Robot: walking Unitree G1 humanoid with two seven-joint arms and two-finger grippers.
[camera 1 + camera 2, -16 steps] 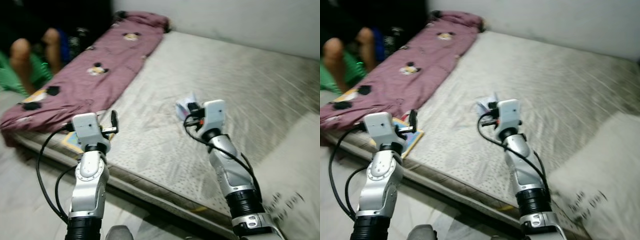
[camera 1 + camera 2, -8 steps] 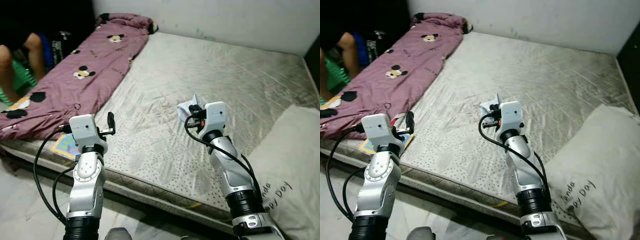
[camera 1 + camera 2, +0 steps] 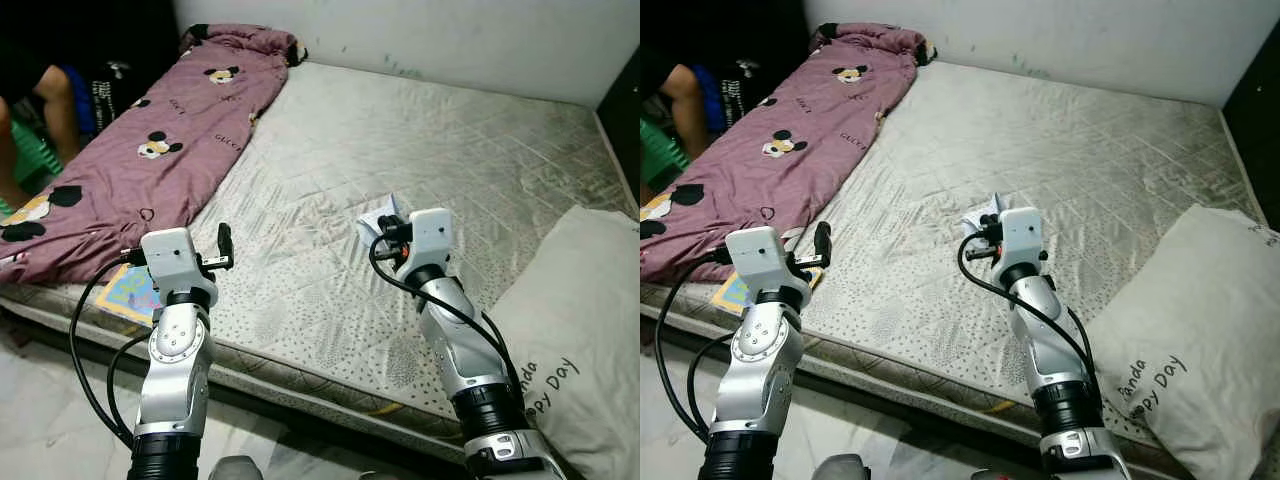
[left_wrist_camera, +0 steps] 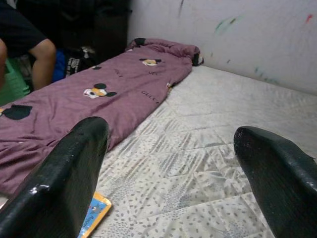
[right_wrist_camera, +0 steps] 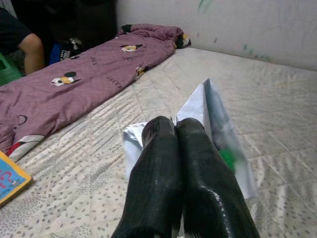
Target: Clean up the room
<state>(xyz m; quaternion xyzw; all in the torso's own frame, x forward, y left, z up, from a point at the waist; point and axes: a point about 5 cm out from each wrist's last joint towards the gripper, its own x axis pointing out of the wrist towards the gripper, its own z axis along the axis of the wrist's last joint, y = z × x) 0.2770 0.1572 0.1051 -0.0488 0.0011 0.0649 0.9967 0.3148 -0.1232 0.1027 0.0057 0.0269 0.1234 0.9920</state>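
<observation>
wrapper pinched over the mattress
right gripper (image 5: 176,148) fingers closed on a silvery wrapper (image 5: 218,134); left gripper (image 4: 171,163) fingers spread wide, empty

Wide bed (image 3: 420,140) with grey quilted mattress cover, maroon cartoon-print blanket (image 3: 150,150) along its left side, white printed pillow (image 3: 1200,310) at the right edge, scuffed white wall (image 3: 450,35) behind, pale floor (image 3: 40,400) below, dark corner at upper left
</observation>
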